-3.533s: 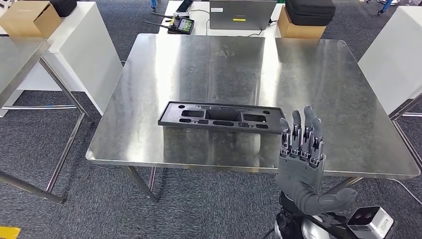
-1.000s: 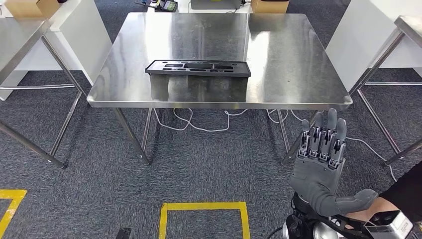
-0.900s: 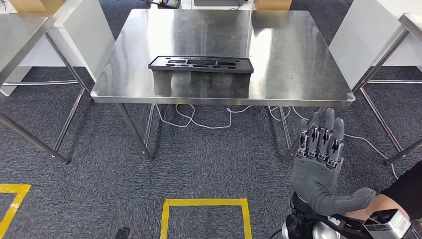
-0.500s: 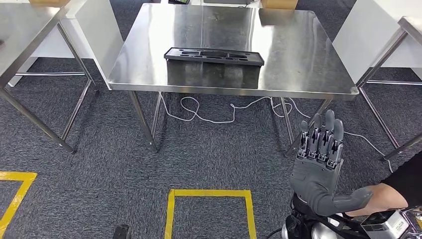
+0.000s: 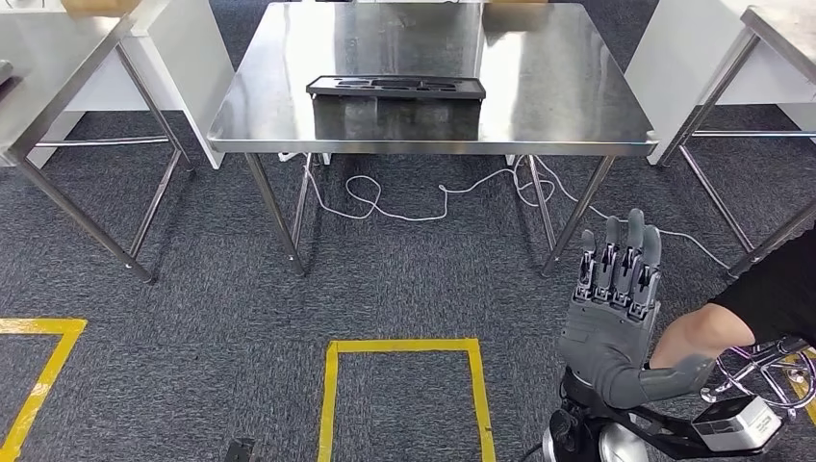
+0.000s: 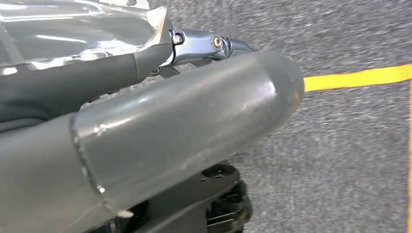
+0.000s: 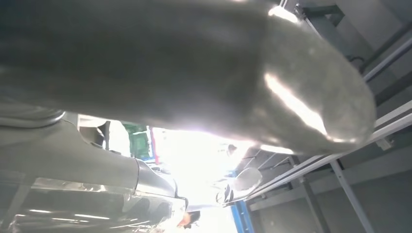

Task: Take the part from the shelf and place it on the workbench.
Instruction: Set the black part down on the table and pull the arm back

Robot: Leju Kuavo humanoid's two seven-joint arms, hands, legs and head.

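— Where is the part [image 5: 395, 88]?
— Flat on the steel worktop [image 5: 568, 111], near its front edge; placing looks done.
— And the right robot hand [image 5: 616, 308]?
— Raised, fingers straight and apart, holding nothing. The left robot hand is open and empty.
— Any writing?
— None legible.
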